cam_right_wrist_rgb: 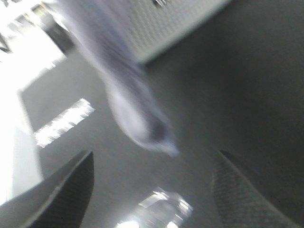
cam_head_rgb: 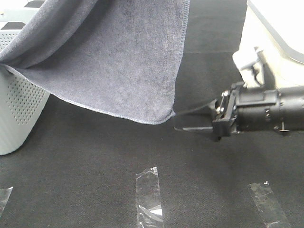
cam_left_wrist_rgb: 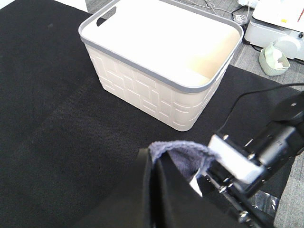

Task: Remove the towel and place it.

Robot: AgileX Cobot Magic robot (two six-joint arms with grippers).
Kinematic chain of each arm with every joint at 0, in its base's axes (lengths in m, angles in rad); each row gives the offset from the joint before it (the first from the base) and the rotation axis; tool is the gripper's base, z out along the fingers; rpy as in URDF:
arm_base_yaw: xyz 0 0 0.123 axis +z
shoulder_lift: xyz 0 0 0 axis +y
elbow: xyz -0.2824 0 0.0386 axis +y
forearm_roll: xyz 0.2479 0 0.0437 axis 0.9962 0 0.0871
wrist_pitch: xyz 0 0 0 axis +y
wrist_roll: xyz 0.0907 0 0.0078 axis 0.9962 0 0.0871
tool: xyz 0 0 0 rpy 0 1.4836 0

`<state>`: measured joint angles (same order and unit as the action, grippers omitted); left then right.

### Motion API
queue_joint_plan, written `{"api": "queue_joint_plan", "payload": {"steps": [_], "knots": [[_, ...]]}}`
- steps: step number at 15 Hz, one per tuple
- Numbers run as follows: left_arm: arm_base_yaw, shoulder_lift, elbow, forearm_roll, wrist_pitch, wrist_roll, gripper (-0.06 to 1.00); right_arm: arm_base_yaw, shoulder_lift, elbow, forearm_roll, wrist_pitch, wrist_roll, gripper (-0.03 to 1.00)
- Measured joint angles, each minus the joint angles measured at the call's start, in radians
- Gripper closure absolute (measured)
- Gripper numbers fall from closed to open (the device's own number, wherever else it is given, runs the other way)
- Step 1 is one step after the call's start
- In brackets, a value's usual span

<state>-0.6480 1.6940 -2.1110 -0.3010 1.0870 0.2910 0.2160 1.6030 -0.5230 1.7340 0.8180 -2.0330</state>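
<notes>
The slate-grey towel (cam_head_rgb: 118,61) hangs in a wide sheet from above the exterior high view, its lower corner dangling just above the black table. My left gripper (cam_left_wrist_rgb: 154,164) is shut on a bunched fold of the towel (cam_left_wrist_rgb: 183,152); it is out of sight in the exterior high view. My right gripper (cam_head_rgb: 183,121) reaches in from the right, open, with its fingertips level with the hanging corner. In the blurred right wrist view the towel corner (cam_right_wrist_rgb: 142,123) hangs ahead of the right gripper (cam_right_wrist_rgb: 152,190), between the spread fingers (cam_right_wrist_rgb: 61,190), with nothing gripped.
A pale perforated basket (cam_head_rgb: 14,109) stands at the left, partly under the towel. A white basket with a grey rim (cam_left_wrist_rgb: 156,80) stands on the black mat, also at the top right of the exterior view (cam_head_rgb: 275,28). Clear tape strips (cam_head_rgb: 148,194) lie near the front.
</notes>
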Motion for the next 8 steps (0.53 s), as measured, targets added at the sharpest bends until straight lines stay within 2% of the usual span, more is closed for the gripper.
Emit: {"api": "queue_joint_plan", "payload": {"steps": [3,8], "knots": [[0.000,0.000,0.000,-0.001,-0.001,0.000,0.94,0.000,0.077,-0.030,0.001,0.056,-0.027,0.31],[0.000,0.000,0.000,-0.001,-0.002,0.000,0.94,0.000,0.155,-0.132,0.002,0.064,-0.028,0.31]]}}
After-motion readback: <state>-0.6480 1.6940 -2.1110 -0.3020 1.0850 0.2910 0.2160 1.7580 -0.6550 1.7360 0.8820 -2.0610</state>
